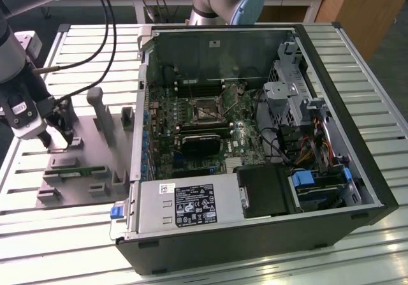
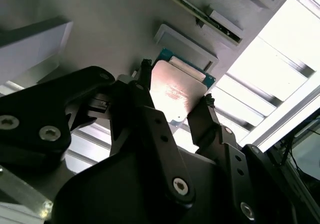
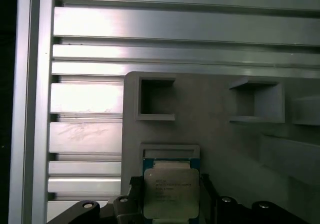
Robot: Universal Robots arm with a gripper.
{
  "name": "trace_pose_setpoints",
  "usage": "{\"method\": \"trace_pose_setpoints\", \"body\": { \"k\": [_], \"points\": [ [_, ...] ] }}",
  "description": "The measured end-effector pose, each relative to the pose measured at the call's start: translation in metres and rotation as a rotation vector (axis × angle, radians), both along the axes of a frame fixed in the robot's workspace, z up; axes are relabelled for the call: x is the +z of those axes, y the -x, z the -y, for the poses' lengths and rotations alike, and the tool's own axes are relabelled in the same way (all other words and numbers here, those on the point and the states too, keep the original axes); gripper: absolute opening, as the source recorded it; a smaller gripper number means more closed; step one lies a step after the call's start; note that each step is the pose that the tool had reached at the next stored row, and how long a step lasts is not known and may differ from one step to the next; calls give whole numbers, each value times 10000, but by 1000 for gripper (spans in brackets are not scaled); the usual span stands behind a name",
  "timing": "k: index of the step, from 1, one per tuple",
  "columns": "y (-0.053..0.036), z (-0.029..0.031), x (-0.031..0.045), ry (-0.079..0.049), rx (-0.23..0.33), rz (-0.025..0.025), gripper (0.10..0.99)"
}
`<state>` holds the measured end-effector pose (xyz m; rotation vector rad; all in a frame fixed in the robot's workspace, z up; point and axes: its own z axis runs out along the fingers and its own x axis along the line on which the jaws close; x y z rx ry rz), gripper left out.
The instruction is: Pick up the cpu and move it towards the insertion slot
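Pincer (image 2: pixel 176 82) tight on cpu (image 2: pixel 174 92), fixture (image 2: pixel 100 13) beneath

An open computer case (image 1: pixel 210 52) lies on the slatted aluminium counter (image 1: pixel 57 240); a grey fixture plate (image 1: pixel 89 154) sits just beside it, toward the exterior view's left.

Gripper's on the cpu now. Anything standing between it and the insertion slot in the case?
Yes. In the exterior view the case's upright side wall stands between the gripper, shut on the cpu at the fixture plate, and the insertion slot. A tall grey post on the plate also stands on that side.
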<state>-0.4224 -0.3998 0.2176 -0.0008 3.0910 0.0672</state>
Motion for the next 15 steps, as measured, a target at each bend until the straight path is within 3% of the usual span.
{"method": "trace_pose_setpoints", "body": {
  "k": [15],
  "points": [
    [0,0,377,0,0,56,537]
  ]
}}
